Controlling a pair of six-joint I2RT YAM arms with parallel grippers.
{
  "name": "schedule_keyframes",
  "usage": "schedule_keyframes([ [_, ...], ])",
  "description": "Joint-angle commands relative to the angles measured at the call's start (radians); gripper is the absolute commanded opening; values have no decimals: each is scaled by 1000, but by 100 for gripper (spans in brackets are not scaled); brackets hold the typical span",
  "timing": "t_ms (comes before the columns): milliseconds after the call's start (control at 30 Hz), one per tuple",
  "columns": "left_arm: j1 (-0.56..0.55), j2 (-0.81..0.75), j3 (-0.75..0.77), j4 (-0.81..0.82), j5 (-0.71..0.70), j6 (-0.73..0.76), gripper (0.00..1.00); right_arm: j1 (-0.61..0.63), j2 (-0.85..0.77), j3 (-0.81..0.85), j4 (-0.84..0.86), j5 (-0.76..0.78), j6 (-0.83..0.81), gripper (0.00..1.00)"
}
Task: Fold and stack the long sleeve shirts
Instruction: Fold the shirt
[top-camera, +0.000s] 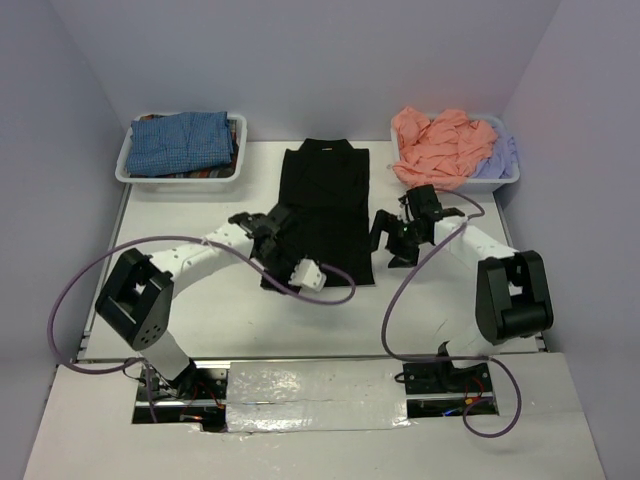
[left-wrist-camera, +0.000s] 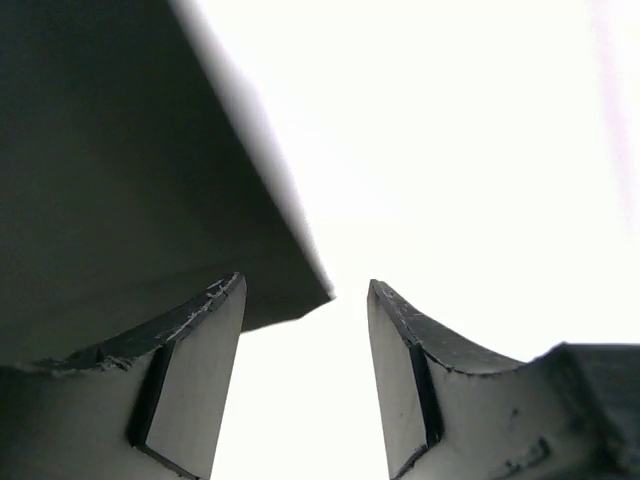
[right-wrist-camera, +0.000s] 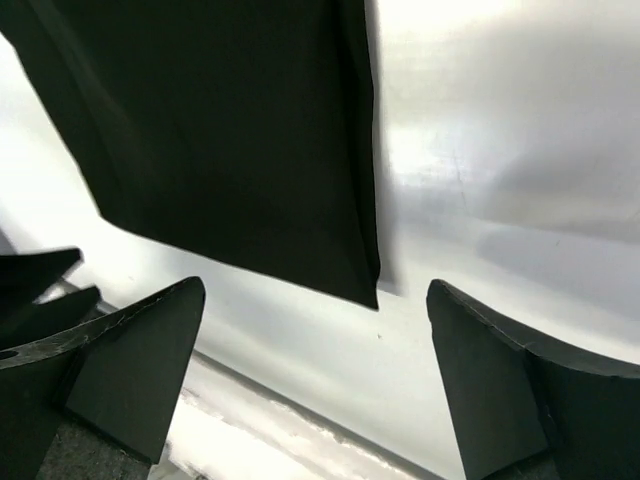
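Nearest me, my left gripper (left-wrist-camera: 305, 290) sits low over the table (top-camera: 200, 310), fingers parted. It grasps nothing, and a corner of the black shirt (top-camera: 325, 200) lies between its fingertips. My right gripper (right-wrist-camera: 315, 295) is spread wide and empty too, hovering just off the shirt's right edge with the near right corner ahead of its fingers.

The black shirt lies flat mid-table as a long narrow panel, sleeves apparently tucked in and collar at the far end. I judge it light, limp and thin. It will sag between two grips and slide easily on this smooth top, and the folded sides are several layers thick. I would pinch the two near hem corners, biting deep enough to catch every layer, then carry both together toward the collar so the panel doesn't skew. A shallow pinch would likely lift only the top layer and open the fold.

Farther back, the left bin (top-camera: 125, 170) holds a blue-checked shirt (top-camera: 180, 142). The right bin (top-camera: 510, 178) holds a rumpled salmon shirt (top-camera: 440, 145) and a lavender shirt (top-camera: 498, 155), both not yet folded.
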Motion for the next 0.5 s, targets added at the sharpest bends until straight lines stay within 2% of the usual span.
schedule_keyframes([
  [0,-31,-55,-85,131,-81,38,65,55,-72,-69,63,80,35,98],
  [233,-56,-20,-130,228,-108,-28,65,141,-33,-168,161,107,113,85],
  [367,-56,49,-131,237,-140,-42,62,150,13,-182,196,98,132,81],
  [467,-59,45,-160,252,-153,-20,61,153,28,-179,192,101,121,78],
])
